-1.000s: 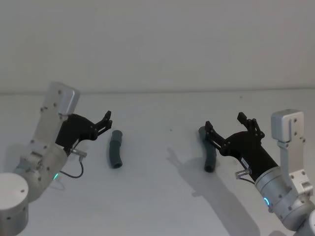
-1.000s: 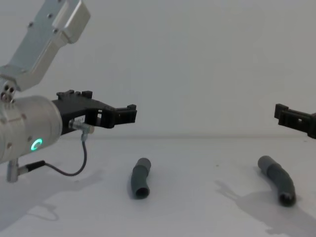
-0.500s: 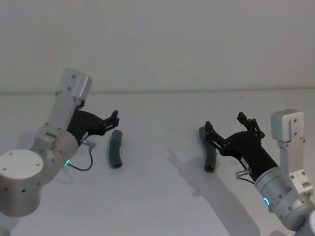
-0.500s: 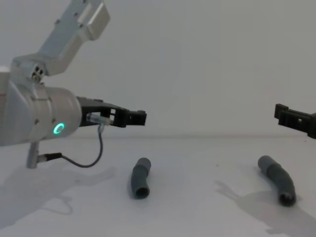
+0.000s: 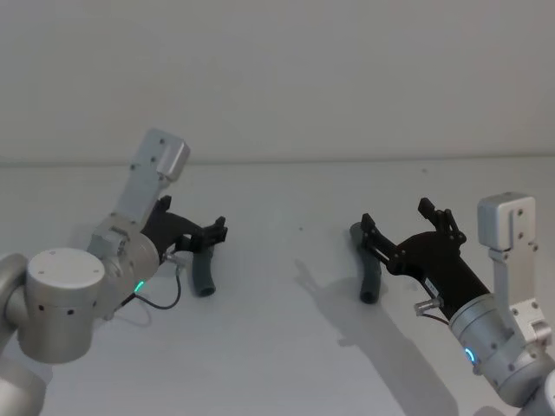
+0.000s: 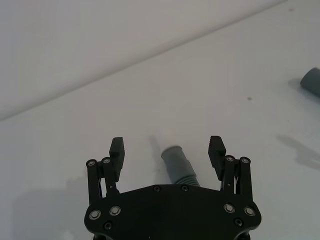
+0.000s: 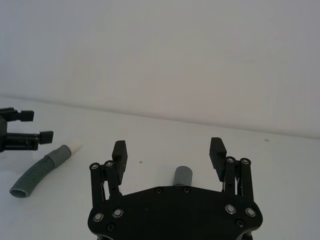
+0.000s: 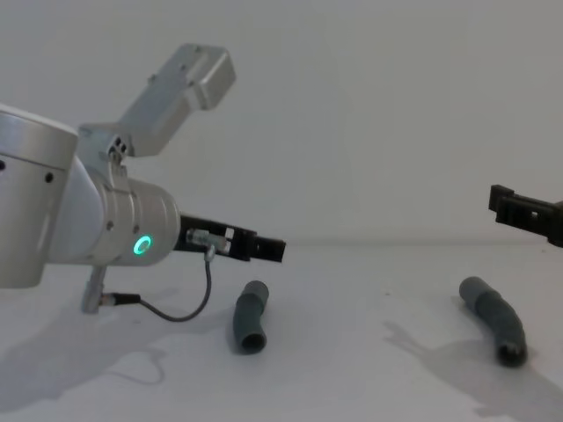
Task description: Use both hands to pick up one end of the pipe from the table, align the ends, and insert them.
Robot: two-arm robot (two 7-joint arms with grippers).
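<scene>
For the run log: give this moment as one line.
left gripper: open, above left pipe piece | right gripper: open, above right pipe piece | both pieces lying on table, ungrasped

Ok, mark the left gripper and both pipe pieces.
left gripper (image 6: 166,146), left wrist view, midway between its fingers.
left pipe piece (image 8: 248,317), chest view, middle of its body.
right pipe piece (image 8: 494,316), chest view, its bend.

Wall (image 5: 347,69): plain, pale off-white, bare, ending below in a straight horizontal edge.
Table (image 5: 260,364): white, matte, flat (soft grey shadows lie across it).
Light: even and diffuse.
</scene>
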